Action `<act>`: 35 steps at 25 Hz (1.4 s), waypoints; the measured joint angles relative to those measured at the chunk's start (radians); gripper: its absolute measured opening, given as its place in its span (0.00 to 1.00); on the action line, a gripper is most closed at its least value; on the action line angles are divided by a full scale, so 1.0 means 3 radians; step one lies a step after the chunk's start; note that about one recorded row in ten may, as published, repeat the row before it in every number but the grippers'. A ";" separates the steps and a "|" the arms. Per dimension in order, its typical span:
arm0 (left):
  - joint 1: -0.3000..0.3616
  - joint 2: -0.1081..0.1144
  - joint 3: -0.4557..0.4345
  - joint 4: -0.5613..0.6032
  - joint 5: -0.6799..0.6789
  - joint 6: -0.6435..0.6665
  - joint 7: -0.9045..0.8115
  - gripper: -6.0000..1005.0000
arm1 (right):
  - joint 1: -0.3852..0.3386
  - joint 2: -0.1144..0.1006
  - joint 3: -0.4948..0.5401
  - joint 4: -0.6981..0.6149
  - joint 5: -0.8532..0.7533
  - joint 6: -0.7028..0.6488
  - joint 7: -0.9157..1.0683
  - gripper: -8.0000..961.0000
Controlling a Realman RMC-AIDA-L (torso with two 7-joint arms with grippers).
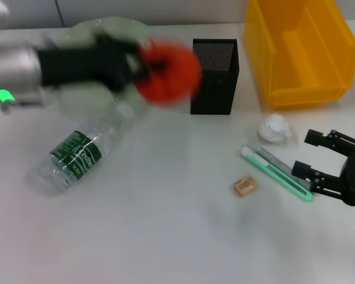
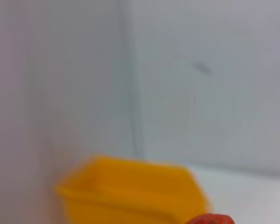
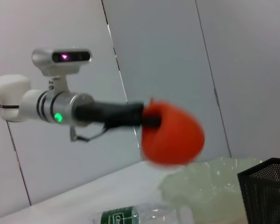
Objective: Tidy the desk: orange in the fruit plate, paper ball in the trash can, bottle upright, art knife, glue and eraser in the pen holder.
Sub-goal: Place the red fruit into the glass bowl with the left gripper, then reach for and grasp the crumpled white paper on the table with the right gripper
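My left gripper (image 1: 143, 66) is shut on the red-orange orange (image 1: 167, 71), held in the air between the pale-green fruit plate (image 1: 86, 32) and the black mesh pen holder (image 1: 215, 77). The right wrist view also shows the orange (image 3: 172, 133) held above the fruit plate (image 3: 205, 182). The bottle (image 1: 77, 155) lies on its side at the left. My right gripper (image 1: 306, 154) rests open at the right, beside the green art knife (image 1: 278, 171). Near it are the paper ball (image 1: 274, 128) and the eraser (image 1: 245, 186). The yellow trash can (image 1: 302, 50) stands at the back right. The glue is out of view.
The pen holder (image 3: 266, 191) and the lying bottle (image 3: 126, 217) also appear in the right wrist view. The left wrist view looks at the trash can (image 2: 130, 191) against a grey wall, with the top of the orange (image 2: 212, 219) at its edge.
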 joint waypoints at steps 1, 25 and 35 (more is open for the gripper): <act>-0.0009 -0.0002 -0.0172 -0.0014 -0.0068 -0.0059 -0.0016 0.27 | 0.0010 0.0001 -0.0001 0.0026 0.0000 0.0007 0.0000 0.82; 0.0395 0.0135 -0.0478 -0.0460 -0.0637 0.0811 0.0361 0.77 | 0.0260 0.0041 -0.0014 -0.0709 0.0044 -0.0516 0.0935 0.82; 0.0457 0.0082 -0.0502 -0.0516 0.0066 0.1316 0.0485 0.81 | 0.0697 0.0057 -0.1259 -0.3730 -0.0733 -0.0825 0.4015 0.81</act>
